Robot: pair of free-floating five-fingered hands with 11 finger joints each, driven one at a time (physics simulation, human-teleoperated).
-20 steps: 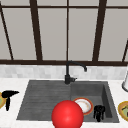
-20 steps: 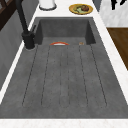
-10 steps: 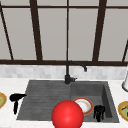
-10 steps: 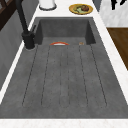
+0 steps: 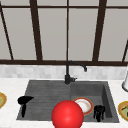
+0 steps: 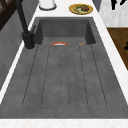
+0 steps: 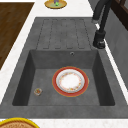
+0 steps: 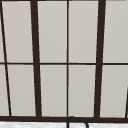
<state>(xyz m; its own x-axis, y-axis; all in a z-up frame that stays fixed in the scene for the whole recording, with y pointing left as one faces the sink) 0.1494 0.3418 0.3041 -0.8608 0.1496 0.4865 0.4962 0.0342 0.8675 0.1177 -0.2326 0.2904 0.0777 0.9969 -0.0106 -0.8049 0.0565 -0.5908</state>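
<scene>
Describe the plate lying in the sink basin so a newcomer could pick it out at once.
Start at the dark grey sink under the black faucet and look into its deep basin, beside the ribbed drainboard. Flat on the basin floor lies the plate, close to the right hand. Its red rim and white centre set it apart from the yellow dishes of food out on the white counter.

Kitchen: grey sink point(image 7: 30, 65) with black faucet point(image 5: 68, 72), white counter point(image 6: 110, 32), window point(image 8: 67, 60) behind.
</scene>
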